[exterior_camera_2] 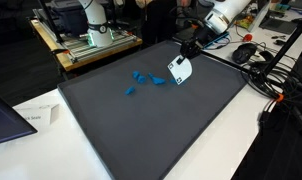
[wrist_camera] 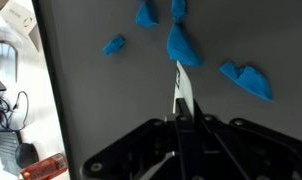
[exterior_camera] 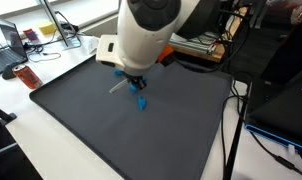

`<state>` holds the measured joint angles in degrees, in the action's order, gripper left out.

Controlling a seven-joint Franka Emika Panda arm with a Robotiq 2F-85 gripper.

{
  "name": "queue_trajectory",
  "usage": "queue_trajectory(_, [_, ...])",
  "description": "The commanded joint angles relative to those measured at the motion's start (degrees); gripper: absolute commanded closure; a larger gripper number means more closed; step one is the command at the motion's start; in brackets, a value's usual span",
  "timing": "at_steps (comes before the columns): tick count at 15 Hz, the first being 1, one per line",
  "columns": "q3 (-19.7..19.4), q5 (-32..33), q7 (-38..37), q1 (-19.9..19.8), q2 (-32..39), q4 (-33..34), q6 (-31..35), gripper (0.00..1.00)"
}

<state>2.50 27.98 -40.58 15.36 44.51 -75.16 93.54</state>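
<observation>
Pincer (wrist_camera: 179,120) pressed together on a white card (wrist_camera: 180,88), held edge-on above the mat (wrist_camera: 101,110). The card's long axis runs straight ahead of the pincer. Its tip is just beside the nearest blue piece (wrist_camera: 183,47); contact cannot be told.

Exterior view: arm (exterior_camera: 151,35) is hiding most of the gripper (exterior_camera: 132,85) | wrist view: top edge is cutting off a blue piece (wrist_camera: 178,8) | exterior view: gripped white sheet (exterior_camera_2: 179,70) is appearing too small to identify
</observation>
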Motion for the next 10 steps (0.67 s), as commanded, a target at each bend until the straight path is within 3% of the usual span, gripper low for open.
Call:
queue_trajectory(1, [-0.6, -5.4, 6.5, -2.9, -3.4, -3.4, 6.5, 0.99])
queue_trajectory(5, [-1.2, -10.0, 12.3, -6.0, -7.9, -10.4, 15.7, 0.99])
queue_trajectory(10, [-1.3, -14.4, 20.8, -9.6, -17.4, -24.2, 27.2, 0.99])
